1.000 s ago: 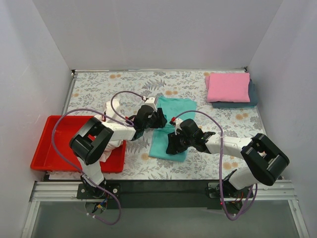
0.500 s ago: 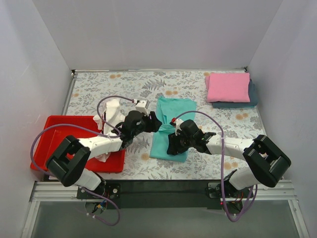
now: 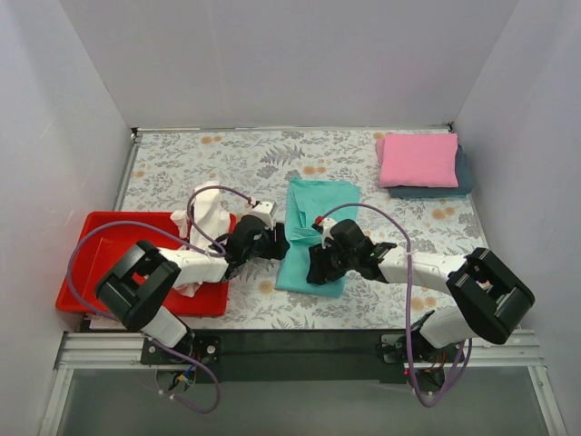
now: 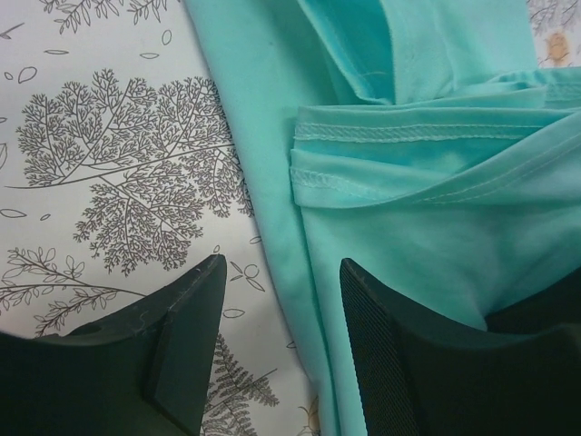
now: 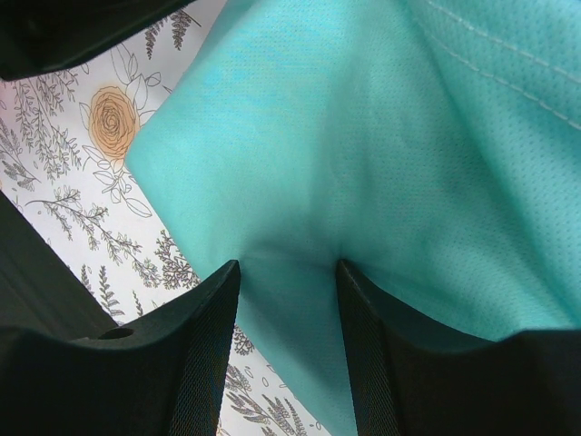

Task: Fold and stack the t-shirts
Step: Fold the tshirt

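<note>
The teal t-shirt (image 3: 324, 202) lies mid-table, folded into a long strip. My left gripper (image 3: 278, 243) is open at its left edge. In the left wrist view (image 4: 281, 272) one finger stands on the tablecloth and the other on the teal cloth (image 4: 436, 209). My right gripper (image 3: 317, 269) is partly closed on the shirt's near end, with teal cloth (image 5: 363, 136) bulging between its fingers (image 5: 286, 268). The pink t-shirt (image 3: 418, 159) lies folded on the dark blue-grey t-shirt (image 3: 464, 178) at the back right. The white t-shirt (image 3: 205, 211) lies crumpled over the tray's right edge.
A red plastic tray (image 3: 98, 264) stands at the near left. White walls enclose the floral-patterned table (image 3: 182, 163) on three sides. The two arms' purple cables loop above the table's middle.
My left gripper has moved nearer along the teal shirt's left edge and lower, and its arm has swung. My right gripper has hardly moved.
</note>
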